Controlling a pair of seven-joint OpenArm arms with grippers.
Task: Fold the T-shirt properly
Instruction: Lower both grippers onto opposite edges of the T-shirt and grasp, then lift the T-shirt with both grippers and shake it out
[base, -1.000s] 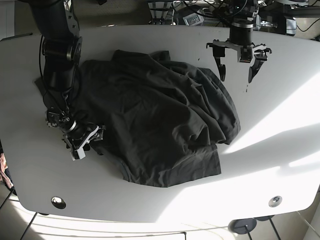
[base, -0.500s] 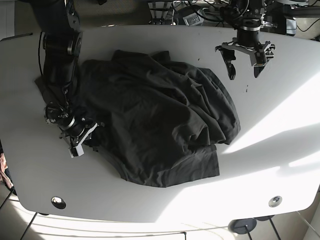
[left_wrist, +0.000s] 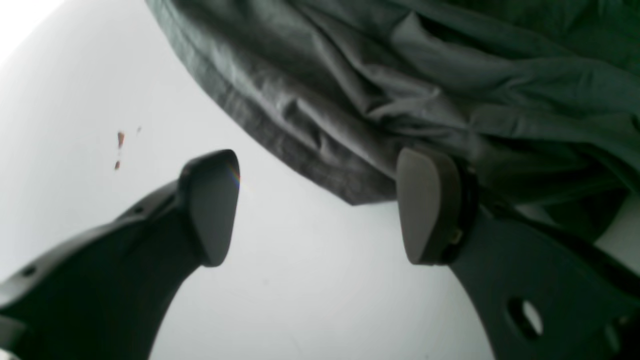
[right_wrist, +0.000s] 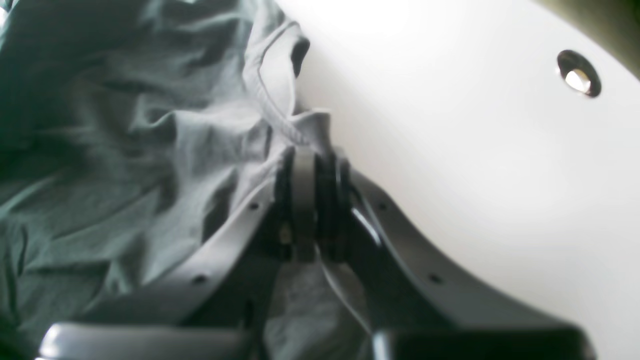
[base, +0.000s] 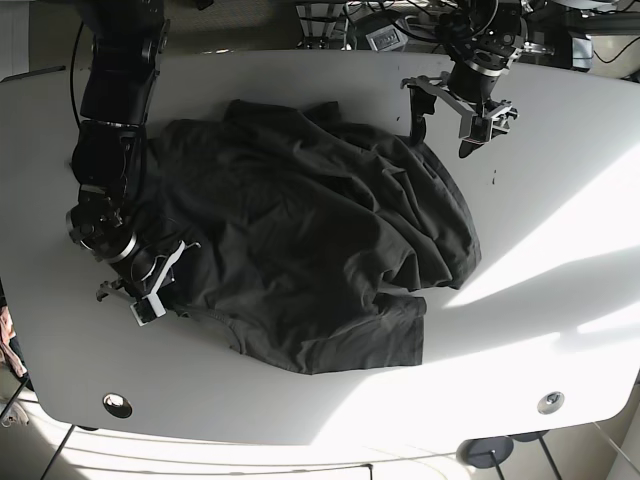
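Lifted at the edge, crumpled T-shirt (base: 310, 250) in right hand (base: 150, 283).

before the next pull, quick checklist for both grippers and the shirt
1. Right gripper pinched on the T-shirt edge: ok, jaws shut with fabric between them.
2. Left gripper open for a grasp: ok, jaws spread wide.
3. Left gripper holding cloth: not ok, nothing between its fingers, shirt hem lies just ahead.
4. Shirt flat enough to fold: not ok, bunched and wrinkled.
5. Shirt fully on the table: not ok, right gripper lifts its edge.
6. Grip depth on the right: cannot tell, blurred.
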